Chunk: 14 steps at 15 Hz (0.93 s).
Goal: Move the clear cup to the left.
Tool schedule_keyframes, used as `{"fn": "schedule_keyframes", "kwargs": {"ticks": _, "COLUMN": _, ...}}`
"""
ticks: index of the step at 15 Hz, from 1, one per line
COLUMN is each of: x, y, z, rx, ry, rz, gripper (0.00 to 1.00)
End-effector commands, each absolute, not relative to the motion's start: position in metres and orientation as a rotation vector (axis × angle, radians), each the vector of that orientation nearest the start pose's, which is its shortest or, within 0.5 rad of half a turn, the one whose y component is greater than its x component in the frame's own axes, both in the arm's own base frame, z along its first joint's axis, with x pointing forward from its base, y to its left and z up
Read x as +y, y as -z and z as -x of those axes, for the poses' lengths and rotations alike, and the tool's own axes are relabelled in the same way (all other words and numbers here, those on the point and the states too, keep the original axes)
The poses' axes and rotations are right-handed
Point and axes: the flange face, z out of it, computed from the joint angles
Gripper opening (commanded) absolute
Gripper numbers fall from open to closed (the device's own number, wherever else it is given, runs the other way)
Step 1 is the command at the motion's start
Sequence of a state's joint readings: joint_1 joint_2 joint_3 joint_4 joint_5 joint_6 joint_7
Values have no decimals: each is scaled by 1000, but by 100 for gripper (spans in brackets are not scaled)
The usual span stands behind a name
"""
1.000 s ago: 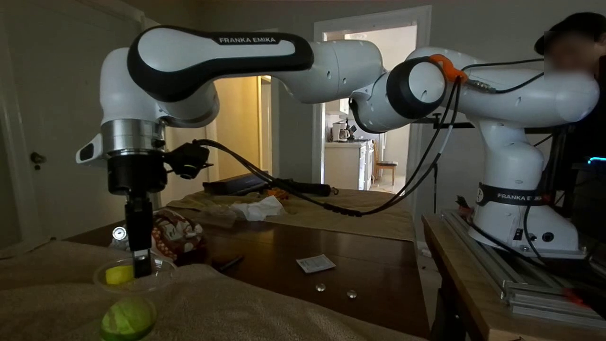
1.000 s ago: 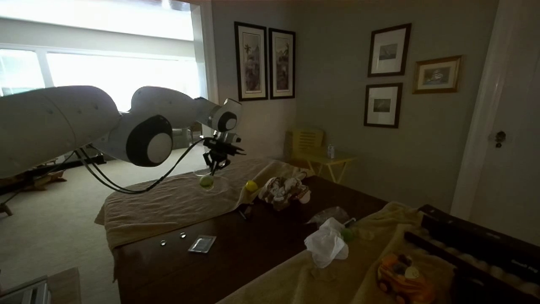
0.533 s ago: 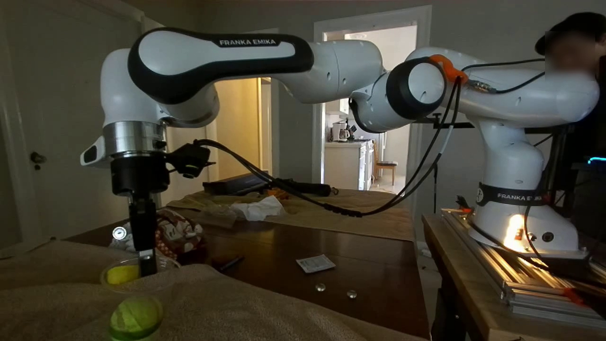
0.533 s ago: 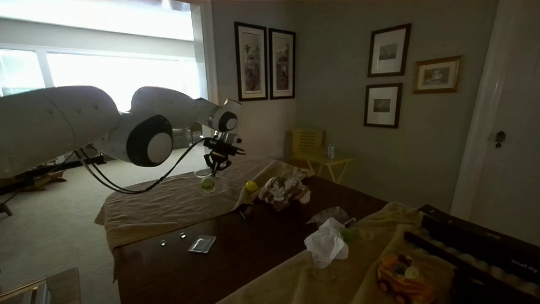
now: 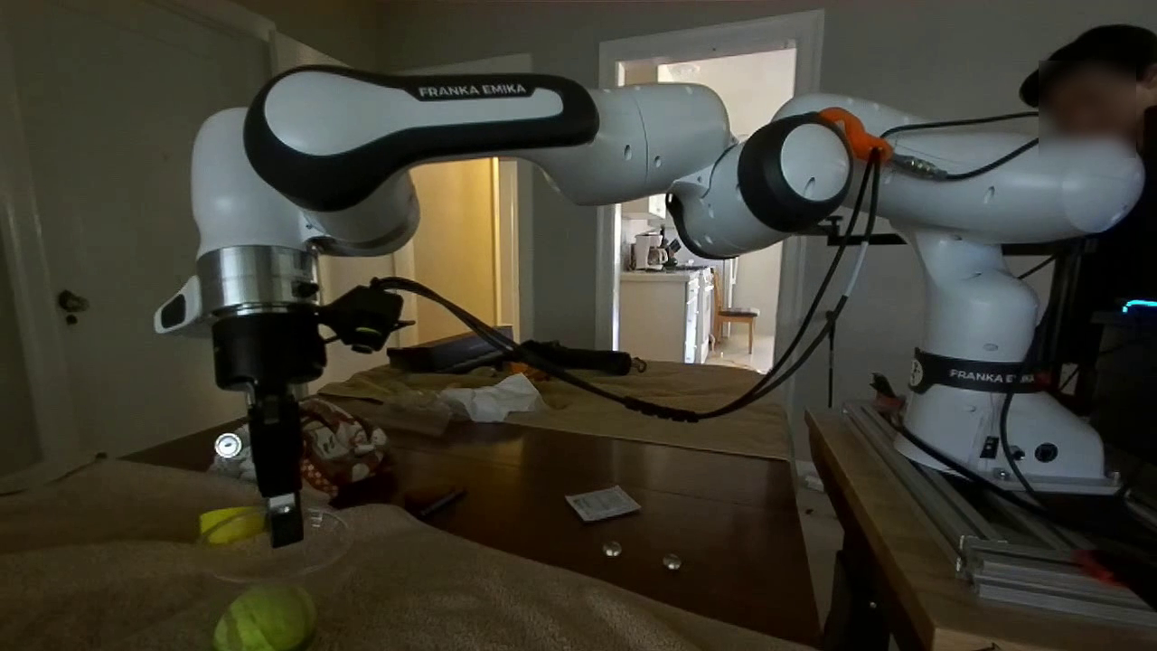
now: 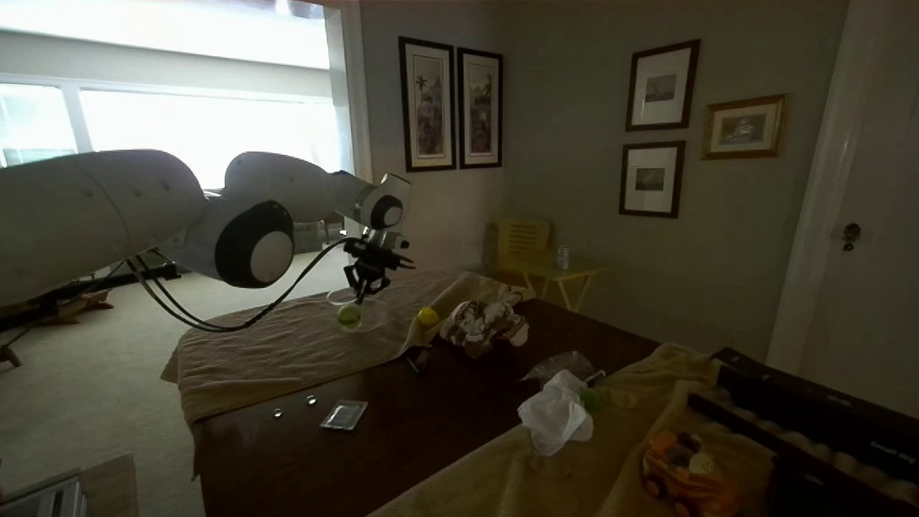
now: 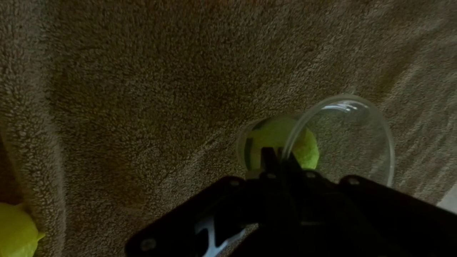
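Observation:
The clear cup is translucent and has a green ball inside it. It also shows in an exterior view, where its rim and the ball are seen. In the wrist view the rim of the cup runs between my fingertips. My gripper points down and is shut on the cup's rim; its fingers also show in the wrist view. The green ball is partly hidden by the fingers there. Whether the cup's bottom touches the brown towel I cannot tell.
A yellow round object lies near the cup on the towel; it also shows in the wrist view. A brown and white bag lies beyond it. A flat packet and two small clear pieces lie on the dark table.
The gripper and the cup shift a little right in an exterior view, then sink lower in both exterior views. The hold on the rim has not changed.

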<state>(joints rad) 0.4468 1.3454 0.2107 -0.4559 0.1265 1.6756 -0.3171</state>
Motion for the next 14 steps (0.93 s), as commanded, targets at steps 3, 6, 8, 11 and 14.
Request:
{"fn": "schedule_keyframes", "kwargs": {"ticks": 3, "x": 416, "y": -195, "z": -674, "rx": -1035, "ry": -263, "rz": 2551, "gripper": 22}}
{"fn": "schedule_keyframes", "kwargs": {"ticks": 6, "x": 416, "y": -197, "z": -674, "rx": -1023, "ry": -265, "rz": 2560, "gripper": 44}}
{"fn": "schedule_keyframes", "kwargs": {"ticks": 8, "x": 417, "y": -197, "z": -673, "rx": -1020, "ry": -266, "rz": 2560, "gripper": 58}}
{"fn": "schedule_keyframes", "kwargs": {"ticks": 11, "x": 418, "y": -210, "z": -677, "rx": -1033, "ry": -229, "rz": 2568, "gripper": 81}}
{"fn": "schedule_keyframes", "kwargs": {"ticks": 14, "x": 427, "y": -254, "z": -685, "rx": -1077, "ry": -68, "rz": 2555, "gripper": 99}}
